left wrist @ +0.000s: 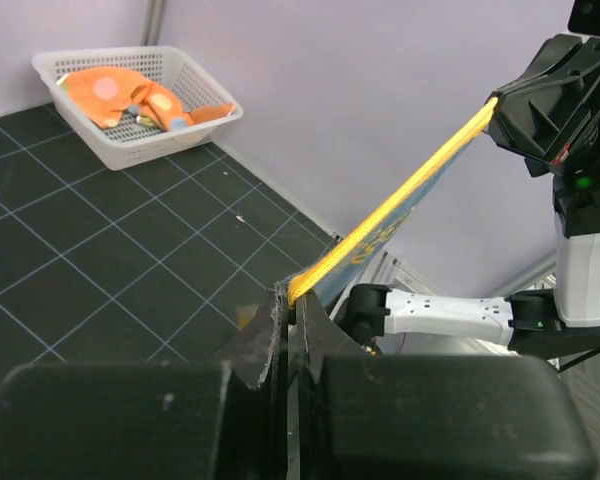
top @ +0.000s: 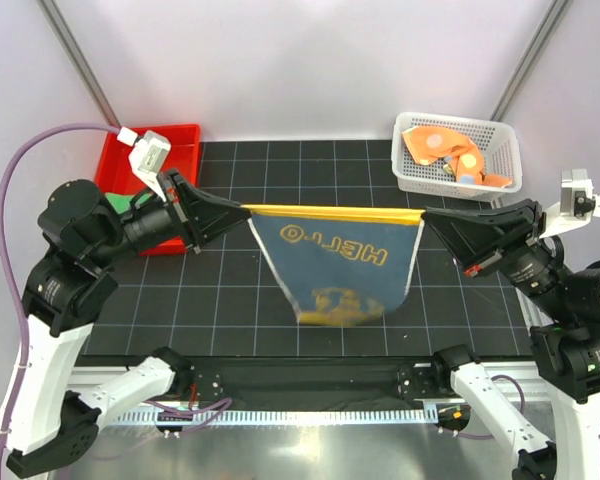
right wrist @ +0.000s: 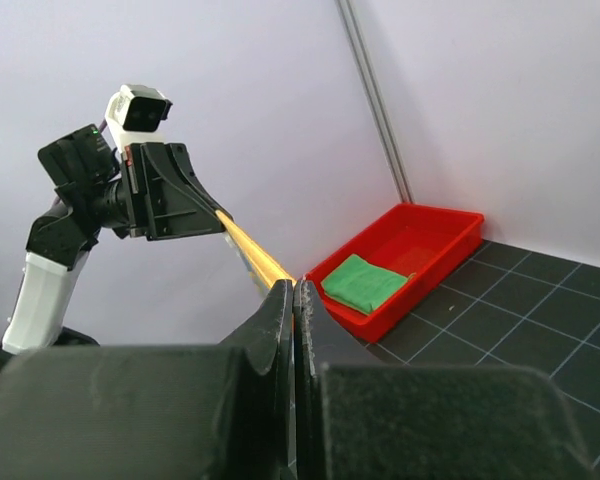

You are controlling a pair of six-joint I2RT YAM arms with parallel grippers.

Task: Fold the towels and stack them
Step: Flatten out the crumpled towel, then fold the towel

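The HELLO towel (top: 330,255) hangs stretched between both grippers. Its yellow top edge is taut, the lettering reads upside down, and its lower end hangs free above the black mat. My left gripper (top: 242,210) (left wrist: 295,295) is shut on the top left corner. Opposite it, my right gripper (top: 425,216) (right wrist: 298,285) is shut on the top right corner. A folded green towel (right wrist: 363,283) (top: 115,200) lies in the red tray (right wrist: 435,225) (top: 185,135). An orange polka-dot towel (top: 445,150) (left wrist: 120,95) lies crumpled in the white basket (top: 507,150) (left wrist: 210,118).
The black gridded mat (top: 230,300) covers the table under the towel. The tray stands at the back left, partly behind my left arm; the basket stands at the back right. Slanted frame posts (top: 75,60) rise at both back corners.
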